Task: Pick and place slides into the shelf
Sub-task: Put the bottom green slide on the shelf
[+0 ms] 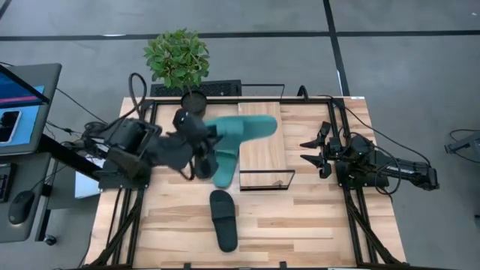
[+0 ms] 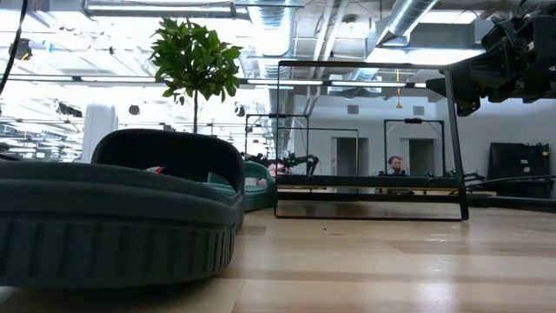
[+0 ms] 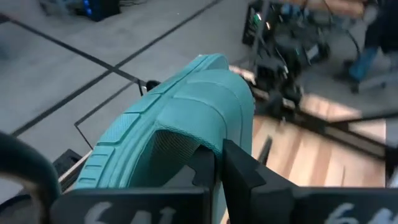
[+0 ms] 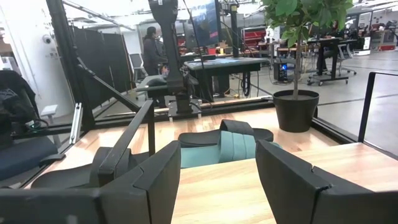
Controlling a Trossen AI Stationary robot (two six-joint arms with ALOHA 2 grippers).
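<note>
My left gripper (image 1: 204, 139) is shut on a teal slide (image 1: 241, 127), held in the air with its free end over the far part of the shelf's wood board (image 1: 264, 154). A second teal slide (image 1: 223, 171) lies flat on the table left of the shelf, and a black slide's strap (image 4: 245, 130) shows just left of it. Another black slide (image 1: 223, 220) lies on its sole near the table's near edge and fills the low view's left (image 2: 113, 217). My right gripper (image 1: 309, 150) waits open right of the shelf, touching nothing. My left gripper holds the teal slide by the edge of its wide strap (image 3: 186, 140), pinched between the two fingers (image 3: 239, 177); one finger seems to reach under the strap. The fingers come about level from the table's left. The slide is lifted clear and sticks out rightward toward the shelf.
The shelf's thin black wire frame (image 1: 289, 180) stands at both ends of the board. A potted plant (image 1: 178, 60) stands at the table's far edge, with a keyboard (image 1: 199, 88) beside it. Black frame bars run along both table sides. Bare tabletop lies near the right front.
</note>
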